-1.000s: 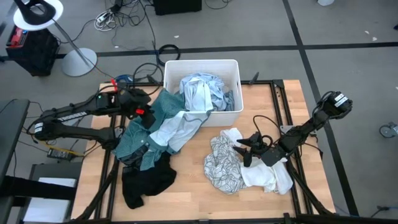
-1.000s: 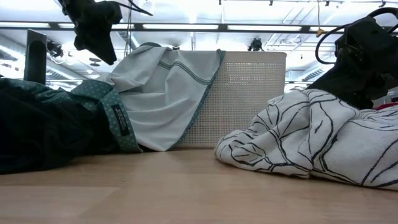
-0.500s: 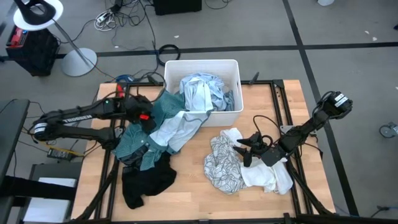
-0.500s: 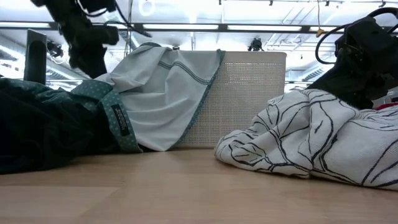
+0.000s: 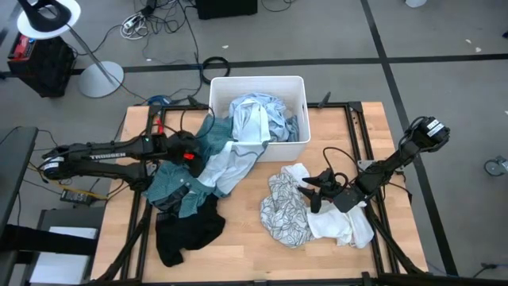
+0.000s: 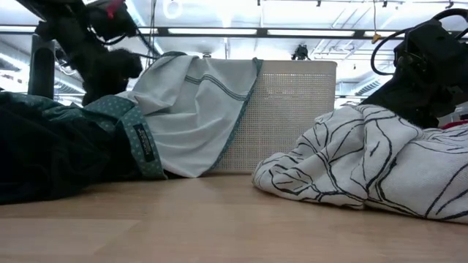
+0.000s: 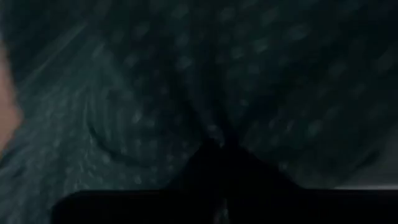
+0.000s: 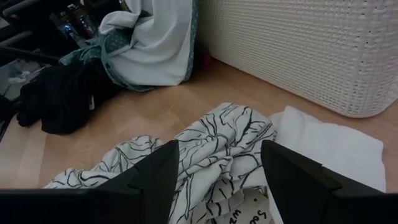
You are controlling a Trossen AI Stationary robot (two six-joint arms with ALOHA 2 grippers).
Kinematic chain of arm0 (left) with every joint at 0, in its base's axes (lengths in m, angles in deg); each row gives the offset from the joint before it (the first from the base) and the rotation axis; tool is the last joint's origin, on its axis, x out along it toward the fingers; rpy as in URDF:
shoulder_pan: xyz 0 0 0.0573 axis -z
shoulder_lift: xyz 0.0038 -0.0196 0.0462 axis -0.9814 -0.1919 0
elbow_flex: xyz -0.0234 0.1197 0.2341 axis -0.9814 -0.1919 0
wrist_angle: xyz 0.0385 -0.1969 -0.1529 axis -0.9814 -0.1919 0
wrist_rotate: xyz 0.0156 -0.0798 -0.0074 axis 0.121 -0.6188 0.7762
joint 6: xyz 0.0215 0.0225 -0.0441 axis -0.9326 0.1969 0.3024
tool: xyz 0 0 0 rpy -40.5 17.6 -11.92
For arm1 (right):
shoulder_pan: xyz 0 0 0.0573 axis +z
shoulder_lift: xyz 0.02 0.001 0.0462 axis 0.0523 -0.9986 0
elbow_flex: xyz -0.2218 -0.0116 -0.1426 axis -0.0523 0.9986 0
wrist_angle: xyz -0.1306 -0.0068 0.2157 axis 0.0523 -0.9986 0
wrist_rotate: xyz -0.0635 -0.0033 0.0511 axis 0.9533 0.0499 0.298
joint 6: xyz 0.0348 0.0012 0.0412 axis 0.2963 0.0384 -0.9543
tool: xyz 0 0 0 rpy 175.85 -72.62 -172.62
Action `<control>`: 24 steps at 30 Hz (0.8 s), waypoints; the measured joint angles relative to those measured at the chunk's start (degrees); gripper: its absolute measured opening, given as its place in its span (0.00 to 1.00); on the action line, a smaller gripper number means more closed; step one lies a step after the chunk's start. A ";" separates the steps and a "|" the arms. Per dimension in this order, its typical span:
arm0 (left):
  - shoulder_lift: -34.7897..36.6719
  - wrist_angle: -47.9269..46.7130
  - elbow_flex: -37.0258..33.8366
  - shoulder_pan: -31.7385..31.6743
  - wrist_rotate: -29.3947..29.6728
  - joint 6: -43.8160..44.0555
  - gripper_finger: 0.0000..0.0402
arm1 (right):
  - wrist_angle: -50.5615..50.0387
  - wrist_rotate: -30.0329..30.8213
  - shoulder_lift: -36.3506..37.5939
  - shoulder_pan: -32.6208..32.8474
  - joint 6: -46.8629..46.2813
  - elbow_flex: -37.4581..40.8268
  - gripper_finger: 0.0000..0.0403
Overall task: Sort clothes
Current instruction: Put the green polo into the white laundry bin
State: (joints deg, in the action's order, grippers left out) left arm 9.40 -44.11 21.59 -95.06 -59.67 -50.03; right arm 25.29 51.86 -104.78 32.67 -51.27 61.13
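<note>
Your left pincer (image 5: 193, 151) is reaching low and pinching shut on the teal shirt (image 5: 171, 179); your right pincer (image 5: 315, 193) is hanging open above the patterned cloth (image 5: 286, 208).

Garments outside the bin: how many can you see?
4, perhaps more underneath: teal shirt under the left gripper, black piece at the front edge, patterned piece and white piece by the right gripper.
</note>
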 joint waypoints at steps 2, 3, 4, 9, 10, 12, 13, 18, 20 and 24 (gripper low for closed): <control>0.00 1.71 1.29 0.07 -1.59 -0.13 0.02 | 0.00 -0.02 0.00 0.01 0.00 0.00 0.57; 0.00 2.17 2.24 0.11 -1.86 -0.20 0.01 | -0.01 -0.02 0.00 0.01 0.00 0.00 0.57; 0.00 2.17 3.28 0.11 -2.07 -0.20 0.01 | 0.00 -0.02 0.00 0.00 0.00 0.00 0.57; 0.30 -0.30 10.28 0.15 -2.65 -1.94 0.01 | 0.00 -0.02 0.00 0.01 0.00 0.00 0.57; 0.35 -0.86 11.99 0.15 -2.68 -2.55 0.01 | 0.01 -0.02 0.00 0.01 0.00 0.00 0.57; 0.33 -1.93 15.24 0.18 -2.91 -3.64 0.00 | 0.00 0.11 0.00 0.00 0.00 0.00 0.57; 0.31 -2.56 16.93 0.22 -2.94 -4.36 0.00 | 0.00 0.17 0.00 -0.01 0.02 0.00 0.57; 0.27 -1.61 24.71 0.15 -2.52 -6.48 0.00 | 0.00 0.20 0.00 -0.01 0.44 0.00 0.57; 0.19 -0.81 26.83 0.16 -2.36 -7.10 0.00 | 0.00 0.24 0.00 -0.03 0.46 0.00 0.57; -0.30 2.94 30.47 0.15 -1.54 -7.78 0.00 | 0.00 0.91 0.00 -0.02 0.48 0.00 0.57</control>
State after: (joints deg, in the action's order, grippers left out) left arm 9.10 -41.17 52.06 -94.90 -61.20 -57.81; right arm 25.29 52.77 -104.78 32.65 -50.79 61.13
